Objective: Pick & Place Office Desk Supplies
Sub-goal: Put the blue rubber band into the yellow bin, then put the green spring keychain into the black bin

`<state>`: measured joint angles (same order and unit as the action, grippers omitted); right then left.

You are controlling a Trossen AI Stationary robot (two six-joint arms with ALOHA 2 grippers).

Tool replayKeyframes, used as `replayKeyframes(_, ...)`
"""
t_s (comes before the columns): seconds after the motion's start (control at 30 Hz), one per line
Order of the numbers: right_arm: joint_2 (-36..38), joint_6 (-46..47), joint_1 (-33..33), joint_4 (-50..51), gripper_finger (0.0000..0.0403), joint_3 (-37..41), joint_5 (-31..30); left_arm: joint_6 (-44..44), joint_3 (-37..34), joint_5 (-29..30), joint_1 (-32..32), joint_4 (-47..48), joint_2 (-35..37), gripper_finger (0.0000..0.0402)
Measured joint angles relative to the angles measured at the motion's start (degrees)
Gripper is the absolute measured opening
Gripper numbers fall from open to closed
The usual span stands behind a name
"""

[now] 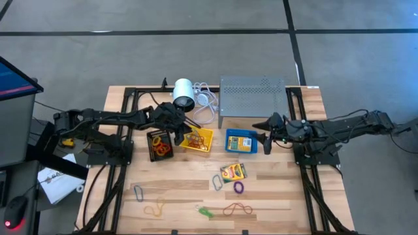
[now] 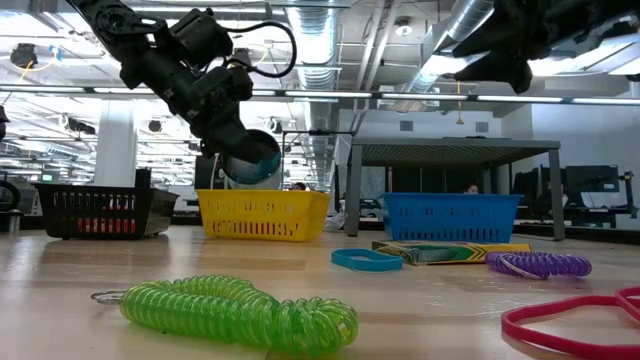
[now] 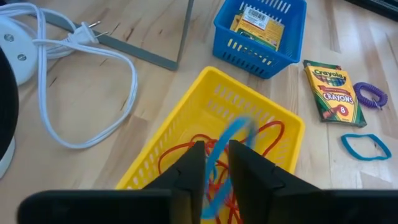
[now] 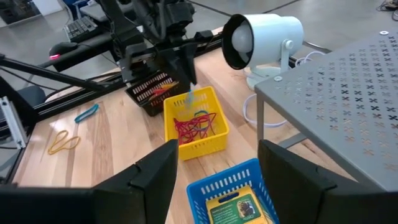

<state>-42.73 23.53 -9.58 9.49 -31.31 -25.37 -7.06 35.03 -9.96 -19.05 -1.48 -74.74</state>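
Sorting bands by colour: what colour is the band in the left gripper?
Light blue band, shown best in the left wrist view.

A pale wooden counter (image 1: 274,196) with black rails along its left and right sides carries everything. Along the far edge stand a white cylinder (image 1: 183,93) with its white cable (image 1: 206,101) and a grey perforated metal rack (image 1: 253,94). In the middle row sit a black tray (image 1: 160,145), a yellow tray (image 1: 198,140) and a blue tray (image 1: 241,141). Nearer lie a crayon box (image 1: 233,172), a blue loop (image 1: 217,182), a purple coil (image 1: 238,187), a green coil (image 1: 206,212), a red band (image 1: 237,209), a yellow band (image 1: 155,209) and a blue band (image 1: 139,192).
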Motion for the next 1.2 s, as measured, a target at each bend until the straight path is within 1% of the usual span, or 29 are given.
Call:
replayKeyframes(0.37, 0.00, 0.00, -1.71, -0.04, 0.0217, 0.00, -0.02, -2.15, 0.02, -0.28, 0.00, -0.97, 0.00, 0.0160)
replayKeyframes(0.43, -0.01, -0.01, -1.71, -0.04, 0.0217, 0.00, -0.02, -4.17, 0.02, -2.86, 0.00, -3.66, 0.00, 0.0172)
replayKeyframes(0.47, -0.01, 0.00, -1.71, -0.04, 0.0217, 0.00, 0.00, -5.43, 0.02, -5.20, 0.01, -5.42, 0.00, 0.0176)
replayKeyframes(0.6, 0.00, 0.00, -1.71, -0.06, 0.0217, 0.00, -0.02, -6.95, 0.02, -17.66, 2.50, -14.05, 0.00, 0.0179)
replayKeyframes(0.63, 0.01, 0.00, -1.71, -0.06, 0.0217, 0.00, -0.02, -6.92, 0.05, -18.94, 3.78, -15.99, 0.01, 0.0178)
replayKeyframes(0.77, 0.00, 0.00, -1.71, -0.08, 0.0217, 0.00, -0.02, -6.79, 0.08, -19.38, 9.17, -21.22, 0.00, 0.0166)
replayKeyframes(0.83, 0.01, 0.00, -1.71, -0.08, 0.0217, 0.00, -0.02, -5.75, 0.08, -18.13, 11.75, -21.09, 0.02, 0.0158)
replayKeyframes(0.97, -0.01, 0.00, -1.69, -0.10, 0.0217, 0.00, -0.02, -1.64, 0.32, -11.60, 16.97, -18.10, 0.02, 0.0142)
replayKeyframes(1.1, -0.01, 0.00, -1.60, -0.34, 0.0217, 0.00, -0.06, 4.49, 3.69, -1.85, 21.77, -7.66, 0.00, 0.0129)
replayKeyframes(1.2, -0.02, 0.00, -1.60, -1.51, 0.0217, 0.00, -0.09, 7.45, 6.31, 2.60, 24.56, -3.45, 0.00, 0.0123)
